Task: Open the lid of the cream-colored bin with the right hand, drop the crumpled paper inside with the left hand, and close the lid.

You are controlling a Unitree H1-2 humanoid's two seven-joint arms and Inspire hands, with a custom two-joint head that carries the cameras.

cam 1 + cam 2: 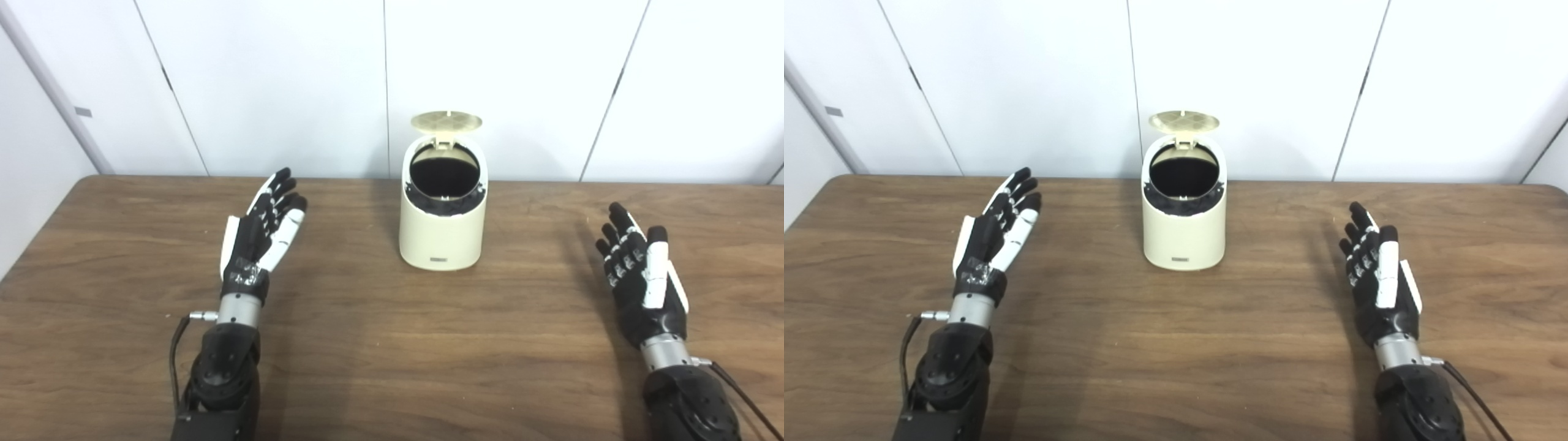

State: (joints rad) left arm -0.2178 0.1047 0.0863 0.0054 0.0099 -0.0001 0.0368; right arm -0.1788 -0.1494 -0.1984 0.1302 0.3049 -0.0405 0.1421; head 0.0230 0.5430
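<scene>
bin [442, 229] lid [446, 121] up, both hands empty

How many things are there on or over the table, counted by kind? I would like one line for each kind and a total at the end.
Cream-colored bin, its lid standing open: 1
Robot hands, both open with fingers apart, holding nothing: 2 (left hand, right hand)
Crumpled paper: 0 in view
Total: 3
</scene>
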